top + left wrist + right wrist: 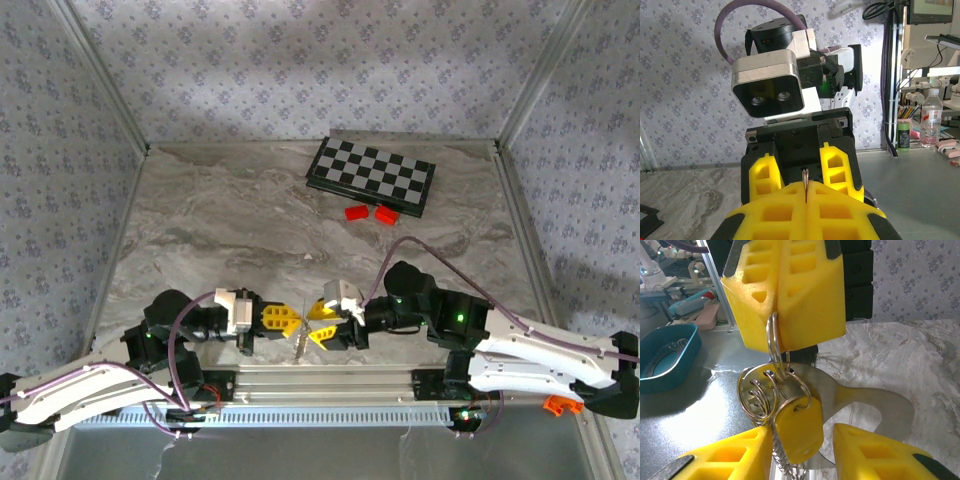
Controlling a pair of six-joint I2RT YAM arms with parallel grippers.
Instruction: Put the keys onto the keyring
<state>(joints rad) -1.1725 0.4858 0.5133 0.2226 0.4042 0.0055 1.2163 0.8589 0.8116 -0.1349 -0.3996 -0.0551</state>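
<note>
The keyring (772, 335) is clenched edge-on in the left pincer (283, 320), held above the near edge of the tabletop (250, 230), between the two arms. From it a bunch is hung: smaller rings (757, 392), a yellow-headed key (799, 429) and a silver key (865, 407) behind it. The right pincer (322, 323) is faced toward the left one with its jaws parted, and nothing is seen to be gripped; the yellow head is placed loosely between its fingers (725, 460).

Several failures are judged possible from here. The bunch hangs freely, so it could be set swinging by a slight nudge, and a closing grip could then land on the wrong key or on a ring. If the yellow head is caught off-centre, it may be twisted and the keyring levered out of the left grip, since only a thin edge is clamped. A hard pull could drop the whole bunch onto the tabletop
</note>
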